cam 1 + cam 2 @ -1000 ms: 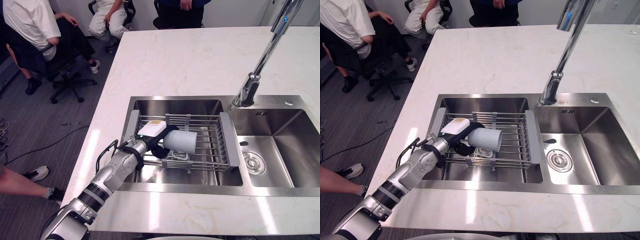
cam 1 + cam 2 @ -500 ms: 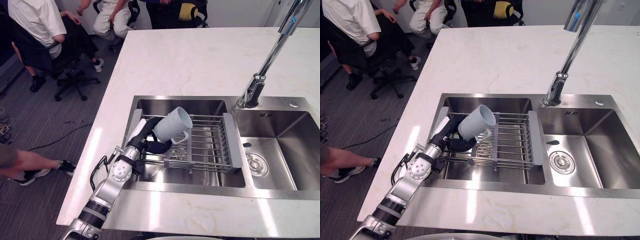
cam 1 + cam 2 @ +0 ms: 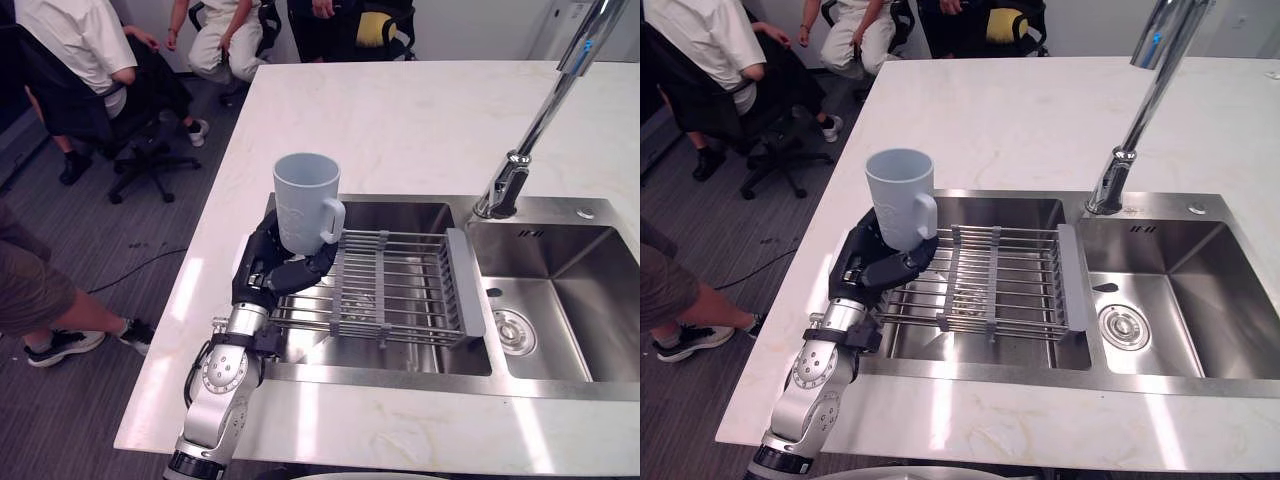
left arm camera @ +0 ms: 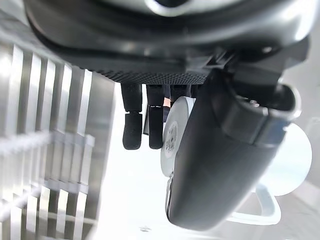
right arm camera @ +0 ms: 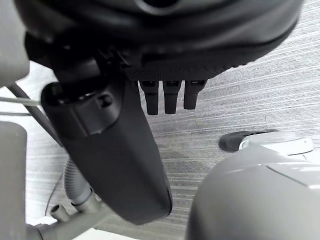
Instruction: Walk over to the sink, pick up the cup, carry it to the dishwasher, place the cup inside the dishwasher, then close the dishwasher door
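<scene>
A pale blue-grey cup (image 3: 305, 202) stands upright in the air above the left end of the sink (image 3: 360, 212), its handle turned toward the rack. My left hand (image 3: 272, 270) grips the cup from below, with fingers and thumb curled round its base. The left wrist view shows the thumb (image 4: 220, 165) across the cup's underside (image 4: 175, 135). My right hand (image 5: 115, 150) hangs over grey floor, its fingers straight and holding nothing.
A wire dish rack (image 3: 390, 283) spans the left basin. A tall chrome tap (image 3: 535, 125) rises behind the divider, with the right basin (image 3: 560, 300) beside it. White marble counter (image 3: 400, 120) surrounds the sink. Several people sit on chairs (image 3: 140, 150) beyond the counter's far left corner; a person's leg (image 3: 50, 310) shows at left.
The left hand has lifted the cup off the rack and turned it from tilted on its side to upright, moving it left and up. The person at the left has stepped nearer.
</scene>
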